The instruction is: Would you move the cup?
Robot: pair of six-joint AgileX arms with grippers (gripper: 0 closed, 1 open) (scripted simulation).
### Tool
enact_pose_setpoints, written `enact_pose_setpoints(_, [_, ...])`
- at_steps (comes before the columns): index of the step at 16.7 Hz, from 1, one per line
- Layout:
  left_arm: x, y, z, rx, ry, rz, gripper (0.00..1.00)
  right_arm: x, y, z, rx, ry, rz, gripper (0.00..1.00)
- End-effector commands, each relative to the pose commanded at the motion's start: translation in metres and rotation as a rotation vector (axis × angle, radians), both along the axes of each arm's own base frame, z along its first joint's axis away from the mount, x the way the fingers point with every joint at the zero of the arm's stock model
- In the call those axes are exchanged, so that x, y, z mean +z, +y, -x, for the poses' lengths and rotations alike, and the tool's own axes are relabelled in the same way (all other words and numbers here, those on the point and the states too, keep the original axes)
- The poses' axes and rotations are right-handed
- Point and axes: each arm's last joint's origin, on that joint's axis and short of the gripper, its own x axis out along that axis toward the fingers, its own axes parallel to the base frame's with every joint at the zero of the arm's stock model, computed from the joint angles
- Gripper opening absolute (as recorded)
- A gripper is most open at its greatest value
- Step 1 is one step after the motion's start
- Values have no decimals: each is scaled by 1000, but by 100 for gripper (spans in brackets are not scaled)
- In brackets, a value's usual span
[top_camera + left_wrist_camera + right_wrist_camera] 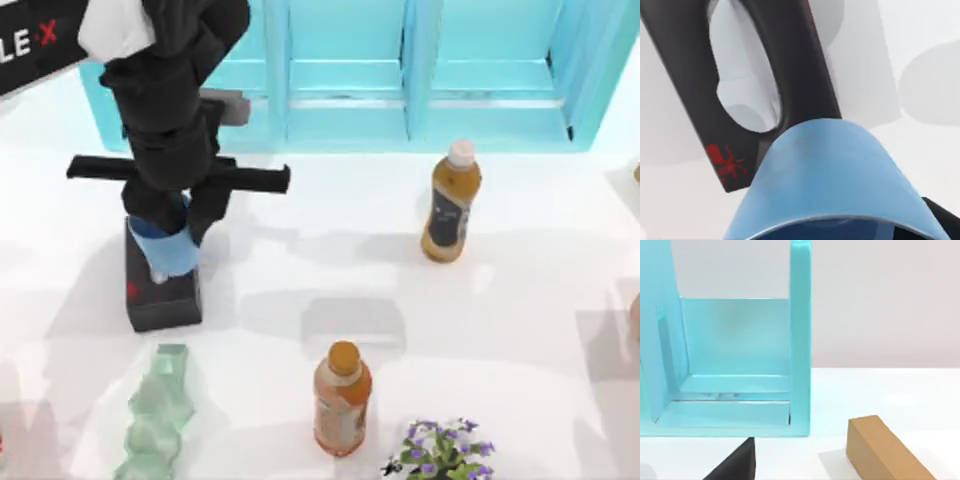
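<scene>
Two arms share this white bench [520,330], and only my left one is at work; the right arm is parked off the right side. Largest in the top view is the turquoise shelf [430,80] across the upper edge, with open compartments. My left arm comes down from the upper left of the frame, and its gripper [172,232] sits at left of centre, clenched on the cup [166,250]. From above, the dark fingers flank the blue wall on either side; in the left wrist view the cup's blue side bulges close under the camera, and a dark finger tip shows at the lower right corner.

Directly beneath the cup lies a black block [162,292] with a small red mark, seen in the left wrist view as a black frame with an oval opening. The cup's long axis runs tilted from my wrist toward this block, its narrow end lowest. I cannot tell whether the base touches the block or hangs just over it. I judge the coming move turns on that: the cup hangs straight below my gripper, so lifting or lowering goes along that axis.

Smaller things stand well apart: a green vase [155,415] at lower left, a dark bottle [450,200] at upper right, an orange bottle [341,398] at lower centre, flowers [440,455] beside it.
</scene>
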Motion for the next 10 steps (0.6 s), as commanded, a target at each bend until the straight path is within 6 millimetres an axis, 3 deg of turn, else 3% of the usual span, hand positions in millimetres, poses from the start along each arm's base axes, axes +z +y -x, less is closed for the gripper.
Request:
enact_pose_setpoints(2, [3,45,0,16,7,-11,0,0,0,0,0,0,0,100])
enact_pose_setpoints(6, [-12,121,0,90,13,-32,0,0,0,0,0,0,0,100])
enact_pose_setpoints(8, [-15,142,0,117,-7,-36,0,0,0,0,0,0,0,100])
enact_pose_setpoints(10, [-15,148,0,124,-18,-37,0,0,0,0,0,0,0,100])
